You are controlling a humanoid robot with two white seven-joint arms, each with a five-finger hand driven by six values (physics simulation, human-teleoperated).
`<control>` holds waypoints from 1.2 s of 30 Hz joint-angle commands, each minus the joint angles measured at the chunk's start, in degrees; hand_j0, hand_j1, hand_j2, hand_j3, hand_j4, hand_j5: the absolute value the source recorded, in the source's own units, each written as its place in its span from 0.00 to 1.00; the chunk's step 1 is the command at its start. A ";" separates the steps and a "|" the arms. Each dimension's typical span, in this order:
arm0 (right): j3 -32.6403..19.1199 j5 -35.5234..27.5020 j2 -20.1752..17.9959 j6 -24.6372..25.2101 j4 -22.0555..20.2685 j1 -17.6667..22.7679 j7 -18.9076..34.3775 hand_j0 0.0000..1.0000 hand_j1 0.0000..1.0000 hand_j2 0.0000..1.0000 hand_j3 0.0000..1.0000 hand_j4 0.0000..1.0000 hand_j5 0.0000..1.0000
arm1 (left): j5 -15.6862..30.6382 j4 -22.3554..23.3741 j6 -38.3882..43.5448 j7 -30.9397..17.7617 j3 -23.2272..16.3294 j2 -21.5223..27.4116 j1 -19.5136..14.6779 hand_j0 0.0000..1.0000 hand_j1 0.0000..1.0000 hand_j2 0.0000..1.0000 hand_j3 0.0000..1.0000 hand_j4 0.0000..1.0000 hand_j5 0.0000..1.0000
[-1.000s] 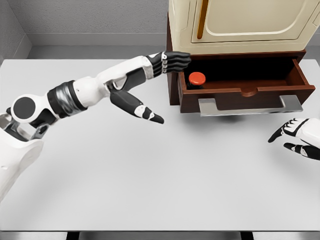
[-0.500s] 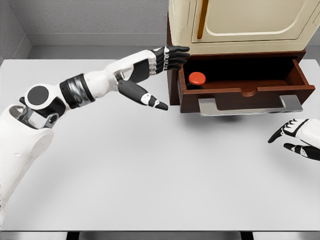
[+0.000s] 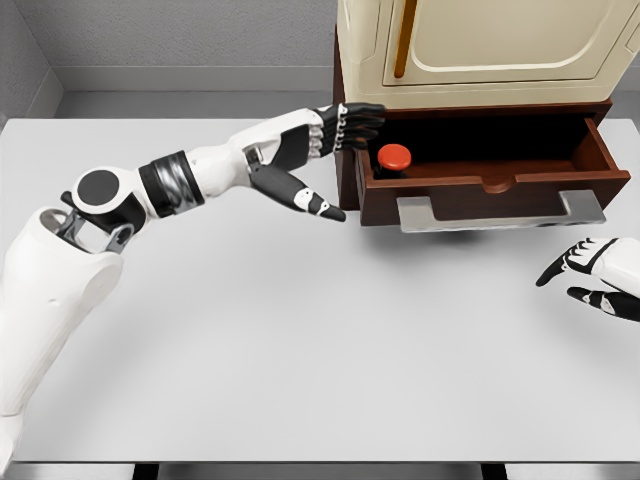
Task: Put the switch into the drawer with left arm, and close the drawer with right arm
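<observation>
The left arm (image 3: 190, 178) wears glossy white shells, with a black disc set in the round shoulder joint and a dark, silver-ringed band beyond it. The left hand (image 3: 315, 150) has black segmented fingers with white patches and pale knuckle pins. The right hand (image 3: 595, 275) is white-backed with black fingers.

The robot's left arm stretches from the lower left toward the upper middle, elbow raised and forearm nearly level. Its left hand (image 3: 318, 150) is spread and holds nothing, four dark fingers (image 3: 358, 118) pointing right, the thumb angled down and to the right. At the right edge, the right hand (image 3: 590, 272) rests low with fingers loosely extended toward the left, grasping nothing.
</observation>
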 commanded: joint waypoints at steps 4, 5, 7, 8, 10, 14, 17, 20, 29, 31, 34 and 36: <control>0.05 -0.49 -0.11 0.08 -0.02 0.00 -0.02 0.58 0.58 0.58 0.58 0.58 0.58 | 0.08 2.14 0.01 0.01 -0.62 -0.16 -0.09 1.00 1.00 1.00 1.00 1.00 1.00; 0.05 -0.41 -0.20 0.08 -0.02 0.00 -0.02 0.58 0.58 0.58 0.58 0.58 0.58 | 0.08 2.76 0.01 0.01 -0.98 -0.16 -0.26 1.00 1.00 1.00 1.00 1.00 1.00; 0.05 -0.41 -0.20 0.08 -0.02 0.00 -0.02 0.58 0.58 0.58 0.58 0.58 0.58 | 0.08 2.76 0.01 0.01 -0.98 -0.16 -0.35 1.00 1.00 1.00 1.00 1.00 1.00; 0.05 -0.49 -0.20 0.08 -0.02 0.00 -0.02 0.58 0.58 0.58 0.58 0.58 0.58 | 0.08 2.84 0.01 0.01 -0.98 -0.25 -0.44 1.00 1.00 1.00 1.00 1.00 1.00; 0.05 -0.50 -0.20 0.08 -0.02 0.00 -0.02 0.58 0.58 0.58 0.58 0.58 0.58 | -0.27 2.76 0.01 0.01 -1.68 -0.78 -0.88 1.00 1.00 1.00 1.00 1.00 1.00; -0.04 -0.50 -0.20 0.08 -0.02 0.00 -0.02 0.58 0.58 0.58 0.58 0.58 0.58 | -1.32 2.67 0.01 0.01 -1.77 -2.54 -1.23 1.00 1.00 1.00 1.00 1.00 1.00; -0.04 -0.49 -0.29 0.08 -0.02 0.09 -0.02 0.58 0.58 0.58 0.58 0.58 0.58 | -2.03 2.67 0.10 0.01 -1.86 -3.33 -1.49 1.00 1.00 1.00 1.00 1.00 1.00; -0.04 -0.50 -0.29 0.08 -0.02 0.09 -0.02 0.58 0.58 0.58 0.58 0.58 0.58 | -3.35 2.76 0.10 0.01 -1.86 -4.47 -1.49 1.00 1.00 1.00 1.00 1.00 1.00; -0.04 -0.41 -0.38 0.08 -0.02 0.18 -0.02 0.58 0.58 0.58 0.58 0.58 0.58 | -8.62 2.23 -0.07 0.01 -1.94 -11.32 -1.93 1.00 1.00 1.00 1.00 1.00 1.00; -0.04 -0.41 -0.38 0.08 0.07 0.18 -0.02 0.59 0.59 0.59 0.59 0.59 0.59 | -9.41 2.14 -0.52 0.01 -1.94 -13.43 -2.90 1.00 1.00 1.00 1.00 1.00 1.00; -0.04 -0.50 -0.38 0.08 -0.02 0.18 0.07 0.58 0.58 0.58 0.58 0.58 0.58 | -10.73 1.44 -0.78 0.01 -1.77 -15.46 -3.87 1.00 1.00 1.00 1.00 1.00 1.00; -0.04 -0.50 -0.38 0.08 -0.02 0.18 0.15 0.58 0.58 0.58 0.58 0.58 0.58 | -10.38 -1.99 -0.78 0.01 -1.33 -15.19 -3.60 1.00 1.00 1.00 1.00 1.00 1.00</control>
